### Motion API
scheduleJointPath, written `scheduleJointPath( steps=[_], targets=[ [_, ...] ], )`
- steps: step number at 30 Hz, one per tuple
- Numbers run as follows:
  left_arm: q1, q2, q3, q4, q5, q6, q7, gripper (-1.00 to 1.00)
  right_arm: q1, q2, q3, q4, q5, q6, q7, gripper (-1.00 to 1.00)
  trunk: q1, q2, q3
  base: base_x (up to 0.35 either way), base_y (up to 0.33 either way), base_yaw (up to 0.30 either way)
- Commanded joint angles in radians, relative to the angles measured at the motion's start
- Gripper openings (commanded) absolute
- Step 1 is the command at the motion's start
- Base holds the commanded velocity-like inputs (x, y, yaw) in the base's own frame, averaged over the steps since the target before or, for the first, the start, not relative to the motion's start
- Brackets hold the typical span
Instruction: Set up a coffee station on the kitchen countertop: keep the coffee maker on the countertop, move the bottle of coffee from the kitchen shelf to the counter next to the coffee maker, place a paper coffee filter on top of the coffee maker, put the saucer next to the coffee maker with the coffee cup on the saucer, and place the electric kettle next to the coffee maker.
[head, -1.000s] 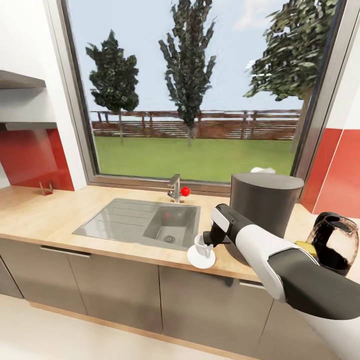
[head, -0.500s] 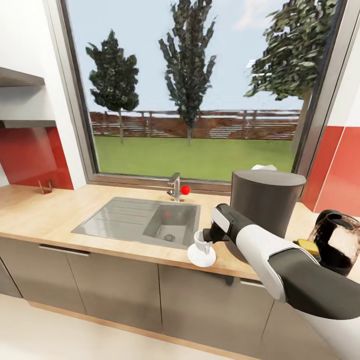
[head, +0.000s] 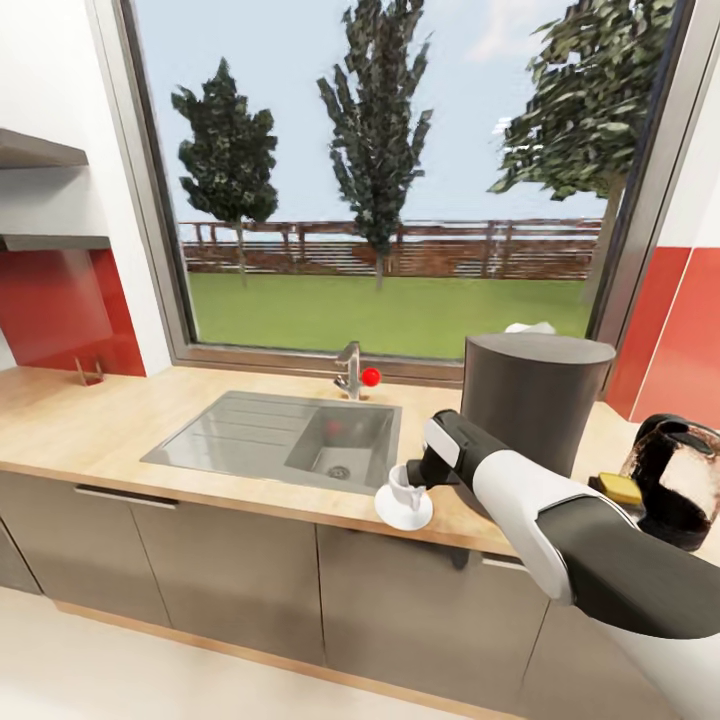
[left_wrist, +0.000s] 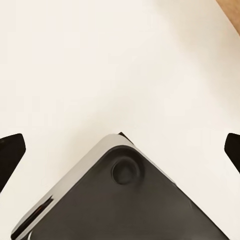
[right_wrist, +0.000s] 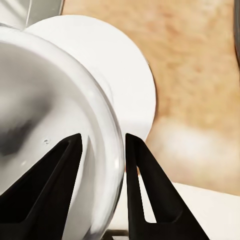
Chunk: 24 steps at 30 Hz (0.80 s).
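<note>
The dark grey coffee maker stands on the kitchen countertop, right of the sink. Just left of its base lies the white saucer near the counter's front edge. The coffee cup stands upright on it. My right gripper is shut on the cup's rim, one finger inside and one outside. The electric kettle is at the far right. The yellow lid of the bottle of coffee shows between kettle and coffee maker. My left gripper is open over the pale floor.
A steel sink with a faucet fills the counter's middle under a big window. Two wall shelves hang at the far left above a red backsplash. Something white peeks over the coffee maker's top. Grey cabinet fronts run below.
The head view has drifted slightly. My right gripper stays on the cup, which stands on the saucer as before.
</note>
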Motion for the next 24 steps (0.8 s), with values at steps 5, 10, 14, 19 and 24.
scheduleJointPath(
  steps=[5,10,14,19,24],
  targets=[
    [0.0,0.0,0.002,-0.001,0.011,0.001,-0.009,1.0,0.0,0.001,0.005,0.003,-0.011,0.003,-0.008,-1.0,0.019,-0.036,-0.017,0.0,0.0,0.0],
    [0.0,0.0,0.002,-0.001,0.011,0.001,-0.009,1.0,0.0,0.002,0.005,0.004,-0.011,0.002,-0.008,-1.0,0.035,-0.064,-0.03,0.0,0.0,0.0],
    [0.0,0.0,0.002,-0.001,0.011,-0.001,-0.009,1.0,0.0,0.003,0.005,0.004,-0.011,0.002,-0.008,-1.0,0.035,-0.064,-0.03,0.0,0.0,0.0],
    [0.0,0.0,0.002,0.0,0.011,-0.002,-0.009,1.0,0.0,0.005,0.005,0.004,-0.011,0.001,-0.008,-1.0,0.035,-0.064,-0.03,0.045,0.026,0.0],
    [0.0,0.0,0.002,0.0,0.011,-0.002,-0.009,1.0,0.0,0.001,0.005,0.004,-0.011,0.003,-0.008,-1.0,0.035,-0.064,-0.03,0.007,0.004,0.0]
  ],
)
